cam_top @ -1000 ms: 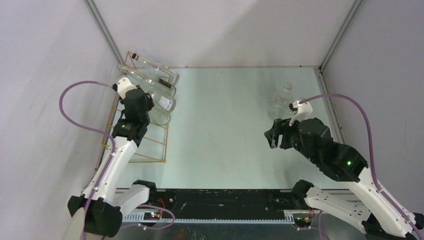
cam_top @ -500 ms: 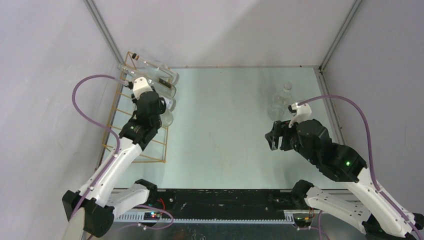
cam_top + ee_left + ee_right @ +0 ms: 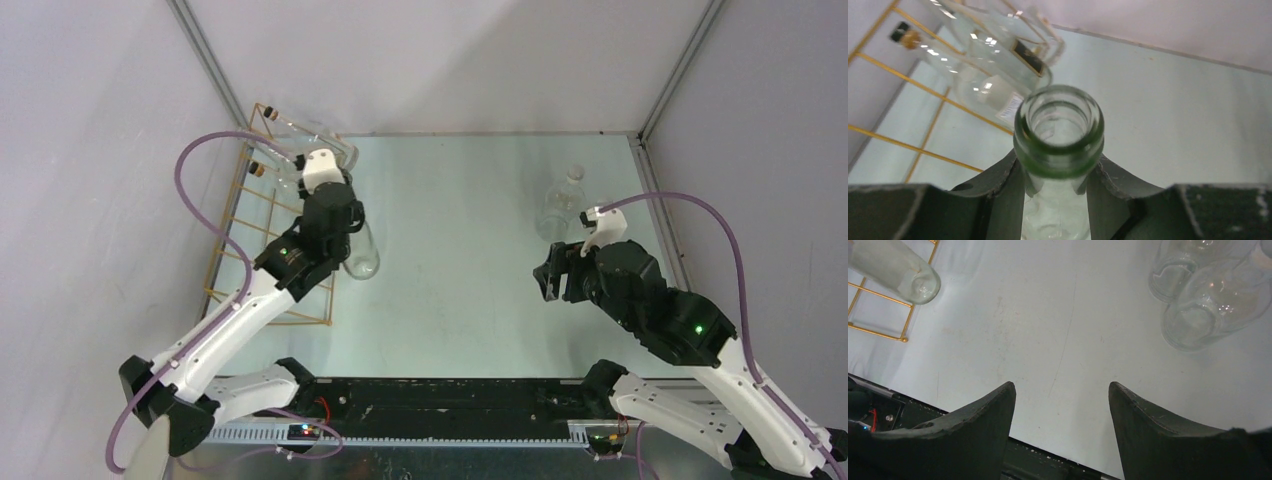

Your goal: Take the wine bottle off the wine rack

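The table (image 3: 470,230) carries the rack (image 3: 240,215) at far left, three bottles (image 3: 988,90) lying on it. The left gripper (image 3: 1058,167) clamps a bottle (image 3: 362,255) by its neck, just right of the rack. The right gripper (image 3: 1062,390) hangs open and empty.

left arm (image 3: 240,315) — extended forward | left fingers (image 3: 998,200) pinched close | right arm (image 3: 650,300) — bent | right fingers (image 3: 973,430) spread apart

The left arm (image 3: 228,328) and right arm (image 3: 650,300) share white links and black joint housings. A purple cable (image 3: 195,150) loops off each wrist. A small green light (image 3: 697,326) glows on each black housing. The right gripper (image 3: 1062,392) has dark, matte, wedge-shaped fingers (image 3: 973,435).
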Motion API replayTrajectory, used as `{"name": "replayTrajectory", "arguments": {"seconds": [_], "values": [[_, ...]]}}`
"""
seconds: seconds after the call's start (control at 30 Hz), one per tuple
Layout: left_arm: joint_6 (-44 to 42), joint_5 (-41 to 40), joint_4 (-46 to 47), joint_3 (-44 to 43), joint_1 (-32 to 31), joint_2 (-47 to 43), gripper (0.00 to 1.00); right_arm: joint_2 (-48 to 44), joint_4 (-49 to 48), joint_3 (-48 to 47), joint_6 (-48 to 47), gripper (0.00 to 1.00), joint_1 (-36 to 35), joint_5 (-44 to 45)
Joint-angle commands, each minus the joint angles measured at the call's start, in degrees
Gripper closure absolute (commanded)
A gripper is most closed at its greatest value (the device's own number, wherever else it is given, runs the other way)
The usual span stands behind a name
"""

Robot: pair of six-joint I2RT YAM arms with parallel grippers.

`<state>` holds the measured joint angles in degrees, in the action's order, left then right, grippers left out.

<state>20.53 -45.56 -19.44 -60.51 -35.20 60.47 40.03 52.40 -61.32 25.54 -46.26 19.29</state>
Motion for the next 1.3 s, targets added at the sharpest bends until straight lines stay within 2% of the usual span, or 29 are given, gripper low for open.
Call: {"name": "replayTrajectory", "arguments": {"seconds": [0.0,0.33,0.57,0.87,1.03,1.27], "values": [[1.86,-3.39,9.33,-6.16,-6.82,1.81,1.00,-0.79,0.50,0.11,0.68,0.29,0.17,2.63],[2.94,-4.94,12.73,-10.39,-23.15,12.90,1.00,-2.45,1.68,0.85,0.27,0.28,0.23,4.57],[4.03,-1.30,16.96,-10.43,-28.38,17.68,1.00,-2.84,1.46,1.01,-0.75,0.28,0.32,3.94],[5.60,-2.66,17.07,-9.25,-33.58,20.69,0.99,-2.03,1.13,1.42,-0.36,0.28,0.47,4.06],[8.00,-3.47,16.73,-7.28,-34.58,20.59,0.86,-1.22,0.42,1.87,-0.74,0.28,0.49,3.65],[9.19,-4.60,16.41,-6.75,-35.34,21.35,0.52,-0.54,-0.39,2.04,-1.95,0.27,0.61,3.78]]}}
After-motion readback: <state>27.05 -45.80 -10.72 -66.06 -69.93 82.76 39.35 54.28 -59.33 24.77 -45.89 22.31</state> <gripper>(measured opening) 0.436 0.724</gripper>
